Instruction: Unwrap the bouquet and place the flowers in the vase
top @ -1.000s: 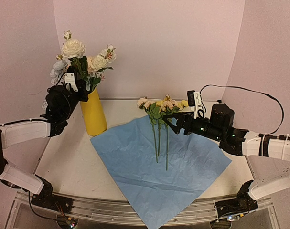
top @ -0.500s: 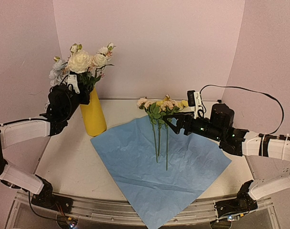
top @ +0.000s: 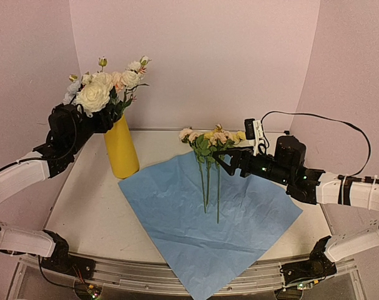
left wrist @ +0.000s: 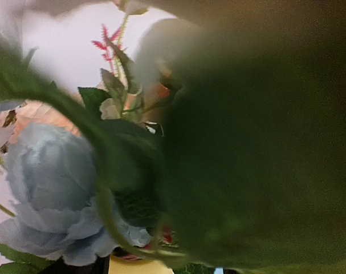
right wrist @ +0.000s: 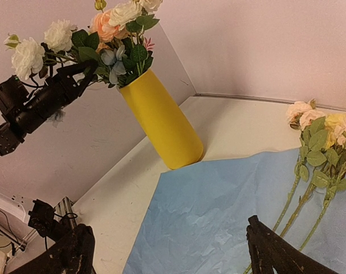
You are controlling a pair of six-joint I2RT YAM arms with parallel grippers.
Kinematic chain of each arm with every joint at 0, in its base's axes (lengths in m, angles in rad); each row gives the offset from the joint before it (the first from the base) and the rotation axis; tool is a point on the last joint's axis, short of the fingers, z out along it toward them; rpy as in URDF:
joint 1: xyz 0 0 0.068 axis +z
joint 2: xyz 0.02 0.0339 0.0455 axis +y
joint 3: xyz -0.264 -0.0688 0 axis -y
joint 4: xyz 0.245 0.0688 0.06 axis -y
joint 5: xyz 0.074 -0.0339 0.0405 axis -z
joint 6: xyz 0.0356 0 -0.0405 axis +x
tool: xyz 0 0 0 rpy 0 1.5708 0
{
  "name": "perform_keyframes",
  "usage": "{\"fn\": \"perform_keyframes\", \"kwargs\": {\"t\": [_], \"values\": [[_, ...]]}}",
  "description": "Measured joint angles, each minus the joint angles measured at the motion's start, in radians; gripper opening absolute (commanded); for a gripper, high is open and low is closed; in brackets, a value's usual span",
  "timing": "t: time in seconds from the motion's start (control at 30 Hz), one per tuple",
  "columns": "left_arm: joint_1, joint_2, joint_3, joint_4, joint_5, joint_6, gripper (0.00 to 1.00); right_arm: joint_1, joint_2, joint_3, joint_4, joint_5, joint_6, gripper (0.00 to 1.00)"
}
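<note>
Blue paper (top: 208,219) lies unwrapped; blooms (top: 108,87) fill the vase (top: 122,150) by my left end effector (right wrist: 84,75), whose grip I cannot tell. Three flowers (top: 208,140) near my released right end effector (right wrist: 170,242) await the vase.

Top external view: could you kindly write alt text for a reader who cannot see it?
A yellow vase full of blooms stands rear left, the left gripper at them. Loose flowers lie on spread blue paper, the open right gripper near them.
</note>
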Motion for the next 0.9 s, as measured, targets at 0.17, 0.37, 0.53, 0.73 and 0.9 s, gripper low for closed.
{"fn": "perform_keyframes", "kwargs": {"t": [0.17,0.37,0.53,0.73,0.9], "values": [[0.000,-0.014,0.048,-0.131,-0.035,-0.084,0.69,0.000,0.014,0.000,0.004,0.000,0.000,0.93],[0.000,-0.026,0.051,-0.259,-0.059,-0.221,0.70,0.000,0.026,0.000,0.004,-0.003,0.000,0.93],[0.000,-0.077,0.051,-0.347,-0.076,-0.315,0.73,0.000,0.026,0.000,0.007,-0.004,0.000,0.93],[0.000,-0.167,0.101,-0.452,-0.094,-0.361,0.80,0.000,0.026,0.000,0.008,-0.004,0.000,0.94],[0.000,-0.192,0.224,-0.555,-0.108,-0.380,0.85,0.000,0.033,0.000,0.008,-0.005,0.000,0.94]]}}
